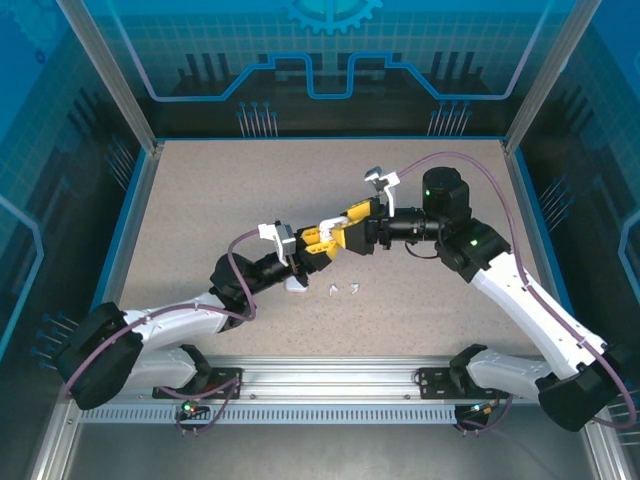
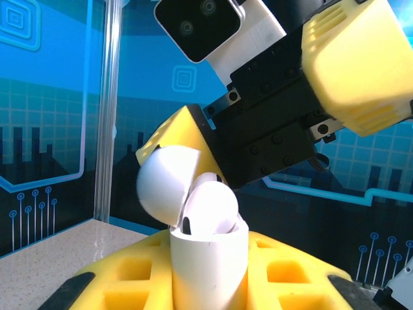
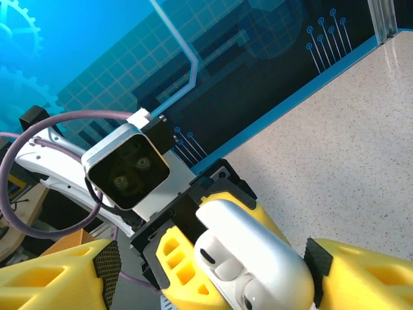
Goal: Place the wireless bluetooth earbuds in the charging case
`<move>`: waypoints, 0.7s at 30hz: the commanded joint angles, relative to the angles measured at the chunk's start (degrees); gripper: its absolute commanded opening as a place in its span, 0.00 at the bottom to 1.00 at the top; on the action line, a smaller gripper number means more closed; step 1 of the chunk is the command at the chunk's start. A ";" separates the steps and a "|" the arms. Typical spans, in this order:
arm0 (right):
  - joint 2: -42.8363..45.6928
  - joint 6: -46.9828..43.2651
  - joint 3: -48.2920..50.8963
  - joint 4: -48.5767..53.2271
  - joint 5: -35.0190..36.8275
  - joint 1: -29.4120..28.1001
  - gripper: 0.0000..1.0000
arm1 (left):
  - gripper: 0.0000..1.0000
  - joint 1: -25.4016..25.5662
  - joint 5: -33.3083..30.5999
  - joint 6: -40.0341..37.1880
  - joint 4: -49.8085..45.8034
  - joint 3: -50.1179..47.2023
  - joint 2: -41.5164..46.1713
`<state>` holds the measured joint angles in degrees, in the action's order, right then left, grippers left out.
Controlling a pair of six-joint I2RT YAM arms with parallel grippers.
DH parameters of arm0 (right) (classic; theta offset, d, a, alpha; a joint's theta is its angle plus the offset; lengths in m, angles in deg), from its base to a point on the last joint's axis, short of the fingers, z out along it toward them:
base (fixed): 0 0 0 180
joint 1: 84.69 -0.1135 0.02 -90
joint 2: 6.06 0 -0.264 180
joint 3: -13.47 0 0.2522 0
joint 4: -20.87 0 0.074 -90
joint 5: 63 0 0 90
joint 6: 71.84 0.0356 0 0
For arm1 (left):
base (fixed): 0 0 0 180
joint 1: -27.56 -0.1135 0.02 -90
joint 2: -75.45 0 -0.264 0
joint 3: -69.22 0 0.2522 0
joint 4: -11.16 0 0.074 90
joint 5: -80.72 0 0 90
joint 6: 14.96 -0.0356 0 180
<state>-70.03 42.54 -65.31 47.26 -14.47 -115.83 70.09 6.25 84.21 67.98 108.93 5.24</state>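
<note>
Left wrist: our left gripper [image 1: 312,243] clamps the open charging case [image 2: 208,265], two earbuds [image 3: 216,261] seated, two earbuds [image 1: 354,288] loose on the table [image 1: 220,200]. Our right gripper [image 1: 337,227], jaws apart astride the lid [image 2: 164,184], could knock it shut

Bright, even overhead light; blue cast off enclosure walls [image 1: 60,150]. Soft, short shadows under arms [image 1: 170,330] on bench [image 1: 200,200]. Left wrist view: charging case [image 2: 210,265] washed out, edges soft. Right wrist view: mild sheen on bench, top right.

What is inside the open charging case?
White earbuds sit in the charging case, its lid tipped open. Their stems are hidden down inside it.
</note>
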 commanded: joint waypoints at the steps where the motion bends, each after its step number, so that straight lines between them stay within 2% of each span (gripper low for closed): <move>1: 1.99 -1.38 -1.65 1.35 -1.44 -1.03 0.78 | 0.04 -1.10 -0.97 1.38 0.02 -0.67 -0.62; 6: 2.57 -2.00 -1.62 2.40 -0.42 -1.03 0.78 | 0.04 -1.17 -1.02 1.55 0.07 -0.73 -0.95; 11: 3.20 -4.78 -2.59 7.33 5.58 -1.03 0.78 | 0.04 -1.20 -1.01 1.53 -0.10 -0.89 -0.73; 14: 4.56 -6.53 -2.86 10.86 14.05 -1.03 0.79 | 0.04 -1.30 -1.23 1.68 -0.76 -1.21 -0.45; 16: 6.26 -6.47 -2.35 13.26 23.27 -0.99 0.82 | 0.04 -1.46 -1.63 2.09 -1.64 -1.39 -0.19; 19: 8.96 -5.10 -0.34 16.53 38.07 -0.94 0.93 | 0.04 -2.28 -2.49 4.07 -3.88 -1.73 -0.01; 21: 10.69 -3.97 1.73 17.71 44.27 -0.36 1.00 | 0.04 -3.20 -2.72 6.19 -5.90 -1.99 -0.01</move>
<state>-61.70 37.73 -65.35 60.13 14.36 -116.24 68.12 5.13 87.07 63.94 107.80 4.58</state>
